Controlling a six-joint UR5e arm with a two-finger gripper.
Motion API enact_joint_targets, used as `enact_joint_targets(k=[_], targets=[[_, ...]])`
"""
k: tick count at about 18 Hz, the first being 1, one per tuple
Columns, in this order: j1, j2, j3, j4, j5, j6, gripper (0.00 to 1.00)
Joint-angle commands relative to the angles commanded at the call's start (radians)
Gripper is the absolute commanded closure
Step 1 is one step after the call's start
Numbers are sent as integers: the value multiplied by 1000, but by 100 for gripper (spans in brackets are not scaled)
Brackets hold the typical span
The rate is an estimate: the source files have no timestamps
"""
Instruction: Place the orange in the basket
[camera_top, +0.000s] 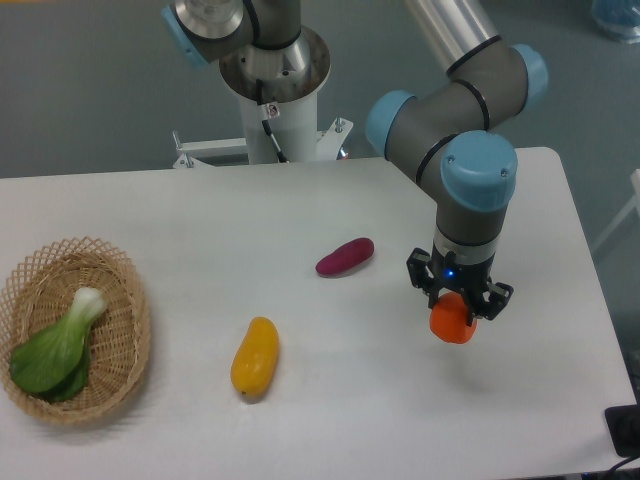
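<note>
Hand (458, 303) pointing down at the right of the white surface (330, 400), fingers closed around the orange (452, 321) — small, round, smooth, bright red-orange — well apart from the wicker basket (125, 350) at far left.

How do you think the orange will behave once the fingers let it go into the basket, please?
The orange looks round and smooth, so it will probably roll once released. The basket is shallow, with a leafy green vegetable already inside, so the orange may settle against that or the rim. It seems firm, keeping its shape between the fingers of the gripper.
</note>
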Motion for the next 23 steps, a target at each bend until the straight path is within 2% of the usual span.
enact_joint_targets(k=[9,15,19,23], targets=[[-8,3,-2,0,-2,-3,41],[-54,3,-6,6,2,-29,41],[-126,9,-6,9,5,-100,41],[-267,17,-6,2,48,-202,41]])
